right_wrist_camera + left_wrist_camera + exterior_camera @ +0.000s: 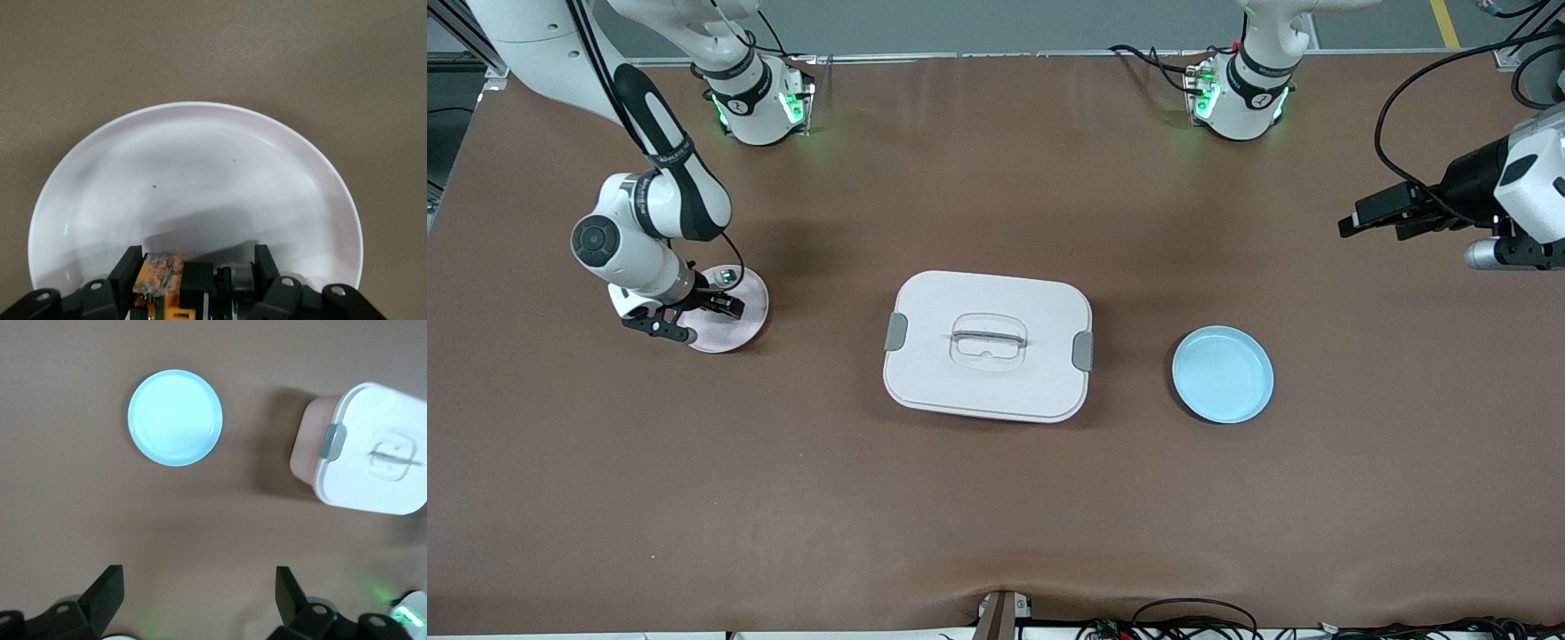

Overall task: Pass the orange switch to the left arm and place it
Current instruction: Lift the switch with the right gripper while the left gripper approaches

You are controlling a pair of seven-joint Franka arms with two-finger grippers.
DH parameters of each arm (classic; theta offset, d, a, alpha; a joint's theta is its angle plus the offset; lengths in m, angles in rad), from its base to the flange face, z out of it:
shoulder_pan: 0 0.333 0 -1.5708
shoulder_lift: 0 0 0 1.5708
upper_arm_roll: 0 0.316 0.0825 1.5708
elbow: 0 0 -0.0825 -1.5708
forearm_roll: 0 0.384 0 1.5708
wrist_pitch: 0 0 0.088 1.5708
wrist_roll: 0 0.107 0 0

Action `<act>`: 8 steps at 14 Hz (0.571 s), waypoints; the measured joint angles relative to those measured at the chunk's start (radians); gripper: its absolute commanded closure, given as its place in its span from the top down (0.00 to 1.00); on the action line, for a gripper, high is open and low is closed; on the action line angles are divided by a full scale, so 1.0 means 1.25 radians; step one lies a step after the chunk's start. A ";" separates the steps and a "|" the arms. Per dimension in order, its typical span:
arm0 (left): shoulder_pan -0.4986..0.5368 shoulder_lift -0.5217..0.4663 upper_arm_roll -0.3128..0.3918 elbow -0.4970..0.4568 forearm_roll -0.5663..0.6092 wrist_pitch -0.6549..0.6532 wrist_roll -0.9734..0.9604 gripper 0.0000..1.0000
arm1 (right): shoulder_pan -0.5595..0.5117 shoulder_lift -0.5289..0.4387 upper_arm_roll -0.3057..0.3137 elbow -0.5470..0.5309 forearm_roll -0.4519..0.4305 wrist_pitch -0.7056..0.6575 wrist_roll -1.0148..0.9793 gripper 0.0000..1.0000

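Observation:
The orange switch (175,285), a small black part with an orange body and a clear cap, sits between the fingers of my right gripper (199,275), which is shut on it. They are low over the pale pink plate (200,173), toward the right arm's end of the table. In the front view the right gripper (694,317) hides the switch above that plate (753,298). The white lidded box (960,298) stands mid-table. My left gripper (1380,222) waits open and empty in the air at the left arm's end, with only bare table between its fingers (107,590).
A blue plate (1223,373) lies between the box and the left arm's end, and also shows in the left wrist view (175,417) beside the box (380,453). Cables run along the table's edge nearest the front camera.

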 measured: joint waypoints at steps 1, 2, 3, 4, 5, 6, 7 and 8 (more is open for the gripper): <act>0.003 -0.002 0.000 -0.016 -0.011 0.011 0.000 1.00 | 0.000 -0.002 0.000 0.024 0.028 -0.046 0.000 0.00; 0.004 -0.005 0.000 -0.032 -0.021 0.016 0.000 1.00 | 0.000 -0.004 0.000 0.051 0.056 -0.095 0.000 0.00; 0.005 -0.008 0.000 -0.046 -0.033 0.019 0.000 1.00 | 0.000 -0.007 0.000 0.081 0.089 -0.148 0.000 0.00; 0.010 -0.011 0.000 -0.060 -0.045 0.023 0.000 1.00 | 0.000 -0.012 -0.001 0.113 0.121 -0.203 0.002 0.00; 0.017 -0.018 0.000 -0.075 -0.063 0.028 0.005 1.00 | 0.000 -0.016 -0.001 0.149 0.150 -0.268 0.010 0.00; 0.024 -0.029 0.000 -0.097 -0.082 0.040 0.017 1.00 | 0.000 -0.021 -0.001 0.191 0.173 -0.337 0.034 0.00; 0.032 -0.047 0.000 -0.128 -0.104 0.062 0.031 1.00 | 0.000 -0.024 -0.001 0.233 0.185 -0.397 0.071 0.00; 0.041 -0.071 0.000 -0.169 -0.137 0.091 0.053 1.00 | 0.001 -0.026 0.001 0.275 0.189 -0.447 0.119 0.00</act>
